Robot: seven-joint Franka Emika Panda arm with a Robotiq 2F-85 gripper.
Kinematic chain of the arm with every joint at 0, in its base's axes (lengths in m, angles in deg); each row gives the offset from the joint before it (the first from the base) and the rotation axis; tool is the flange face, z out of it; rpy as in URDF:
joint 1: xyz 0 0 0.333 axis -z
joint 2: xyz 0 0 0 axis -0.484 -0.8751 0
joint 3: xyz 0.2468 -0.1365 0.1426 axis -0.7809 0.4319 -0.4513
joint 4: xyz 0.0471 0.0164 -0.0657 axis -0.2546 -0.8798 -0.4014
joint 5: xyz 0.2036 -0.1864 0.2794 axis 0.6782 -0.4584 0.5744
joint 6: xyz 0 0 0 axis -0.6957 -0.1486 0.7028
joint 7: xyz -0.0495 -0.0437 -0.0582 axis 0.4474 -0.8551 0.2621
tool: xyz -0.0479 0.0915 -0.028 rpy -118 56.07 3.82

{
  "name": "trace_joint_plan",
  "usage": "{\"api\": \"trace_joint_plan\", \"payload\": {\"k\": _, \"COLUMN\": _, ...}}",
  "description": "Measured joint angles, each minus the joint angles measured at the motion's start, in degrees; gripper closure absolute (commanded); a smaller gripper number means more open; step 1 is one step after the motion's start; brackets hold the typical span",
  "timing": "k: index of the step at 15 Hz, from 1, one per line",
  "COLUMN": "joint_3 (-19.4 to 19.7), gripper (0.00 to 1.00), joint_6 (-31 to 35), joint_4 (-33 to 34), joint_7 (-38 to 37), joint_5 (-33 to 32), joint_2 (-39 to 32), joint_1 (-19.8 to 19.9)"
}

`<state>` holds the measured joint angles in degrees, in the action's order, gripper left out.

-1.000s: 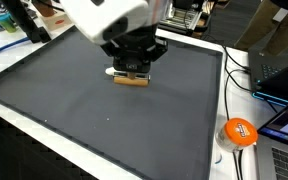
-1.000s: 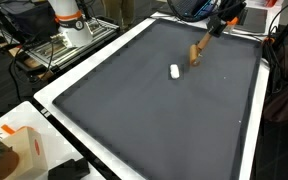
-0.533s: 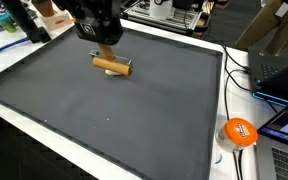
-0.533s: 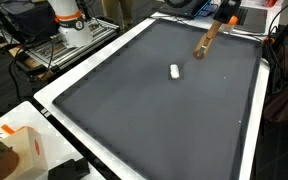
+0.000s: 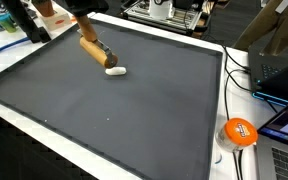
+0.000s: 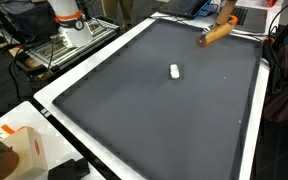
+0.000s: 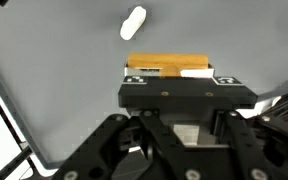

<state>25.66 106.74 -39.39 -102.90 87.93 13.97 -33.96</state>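
Note:
My gripper (image 7: 170, 78) is shut on a tan wooden roller with a handle, held clear above the dark mat (image 7: 64, 70). In both exterior views the roller hangs tilted in the air (image 5: 92, 50) (image 6: 216, 34), with the gripper (image 6: 229, 20) almost out of frame at the top edge. A small white cylinder (image 5: 115, 71) (image 6: 174, 71) (image 7: 133, 50) lies alone on the mat below, apart from the roller.
The mat (image 5: 104, 110) has a white rim (image 6: 84, 75). A jar with an orange lid (image 5: 239, 131), cables and laptops (image 5: 284, 70) sit beside it. The robot base (image 6: 69, 20) and a white box (image 6: 19, 150) stand off the mat.
The gripper has risen from the mat with the roller and carried it toward the mat's far edge. The white cylinder stayed where it was.

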Motion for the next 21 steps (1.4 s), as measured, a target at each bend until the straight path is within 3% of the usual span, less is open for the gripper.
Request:
{"api": "trace_joint_plan", "payload": {"k": 3, "joint_3": 0.27, "gripper": 0.78, "joint_6": 0.02, "joint_4": -0.02, "joint_7": -9.07, "joint_5": 0.0, "joint_2": 1.58, "joint_1": 0.03}}
{"api": "trace_joint_plan", "payload": {"k": 4, "joint_3": 0.39, "gripper": 0.53, "joint_6": 0.02, "joint_4": -0.03, "joint_7": -12.14, "joint_5": 0.0, "joint_2": 2.1, "joint_1": 0.01}}
{"api": "trace_joint_plan", "payload": {"k": 7, "joint_3": 0.71, "gripper": 0.53, "joint_6": 0.0, "joint_4": -0.19, "joint_7": -18.26, "joint_5": 0.0, "joint_2": 3.39, "joint_1": -0.02}}
{"api": "trace_joint_plan", "payload": {"k": 14, "joint_3": 0.86, "gripper": 0.53, "joint_6": -0.01, "joint_4": -0.59, "joint_7": -19.27, "joint_5": 0.0, "joint_2": 3.52, "joint_1": -0.02}}
{"api": "trace_joint_plan", "payload": {"k": 15, "joint_3": 0.87, "gripper": 0.78, "joint_6": -0.01, "joint_4": -0.59, "joint_7": -19.29, "joint_5": 0.0, "joint_2": 3.52, "joint_1": -0.02}}
{"api": "trace_joint_plan", "payload": {"k": 18, "joint_3": 0.97, "gripper": 0.78, "joint_6": 0.09, "joint_4": -0.59, "joint_7": -19.85, "joint_5": -0.13, "joint_2": 3.33, "joint_1": -0.01}}
{"api": "trace_joint_plan", "payload": {"k": 21, "joint_3": 1.92, "gripper": 0.78, "joint_6": 0.97, "joint_4": -0.69, "joint_7": -25.29, "joint_5": -0.08, "joint_2": 2.62, "joint_1": 1.34}}
